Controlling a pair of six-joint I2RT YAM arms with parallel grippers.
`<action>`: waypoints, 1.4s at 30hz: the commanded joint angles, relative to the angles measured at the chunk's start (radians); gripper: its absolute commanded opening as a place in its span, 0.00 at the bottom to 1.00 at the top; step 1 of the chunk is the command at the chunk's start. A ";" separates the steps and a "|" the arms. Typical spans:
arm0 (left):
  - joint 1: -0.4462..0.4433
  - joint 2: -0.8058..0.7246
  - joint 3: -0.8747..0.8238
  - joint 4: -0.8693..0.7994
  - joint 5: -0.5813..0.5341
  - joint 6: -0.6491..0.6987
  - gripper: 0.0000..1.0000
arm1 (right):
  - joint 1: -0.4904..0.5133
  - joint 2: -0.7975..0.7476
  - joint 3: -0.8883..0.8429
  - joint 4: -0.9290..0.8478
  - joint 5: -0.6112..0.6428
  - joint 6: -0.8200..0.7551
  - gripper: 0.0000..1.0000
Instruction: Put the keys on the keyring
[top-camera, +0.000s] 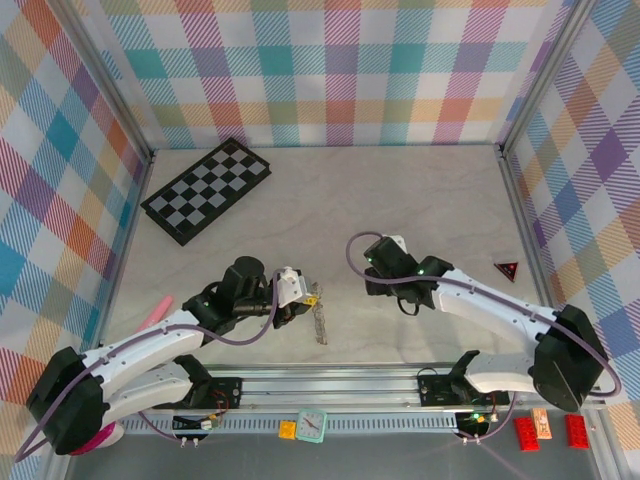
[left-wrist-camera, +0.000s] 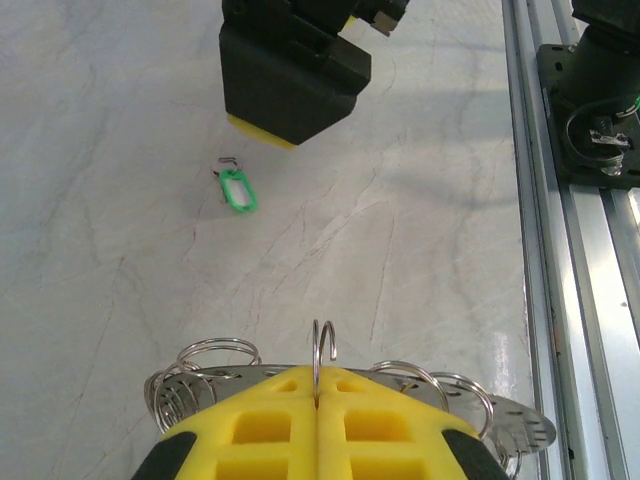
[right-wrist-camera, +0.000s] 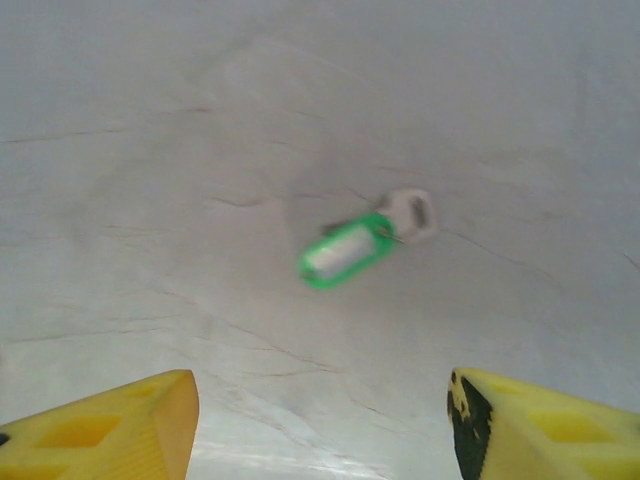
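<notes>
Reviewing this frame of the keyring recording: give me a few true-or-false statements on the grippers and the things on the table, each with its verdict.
1. The left gripper is shut on the keyring. True.
2. The right gripper is clamped on the green-tagged key. False: its jaws stand open, and the key lies on the table beyond them.
3. A chessboard lies at the far left of the table. True.
4. The green-tagged key is already threaded on the keyring. False: it lies on the table, apart from the ring.
</notes>
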 joint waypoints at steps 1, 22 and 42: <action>-0.007 0.008 0.039 -0.007 0.023 0.014 0.00 | -0.070 0.022 0.009 -0.046 0.011 0.118 0.66; -0.008 0.023 0.056 0.027 0.019 -0.003 0.00 | -0.233 0.358 0.054 0.181 -0.164 0.185 0.51; -0.008 0.020 0.053 0.040 -0.014 -0.011 0.00 | -0.233 0.380 0.023 0.218 -0.273 0.050 0.18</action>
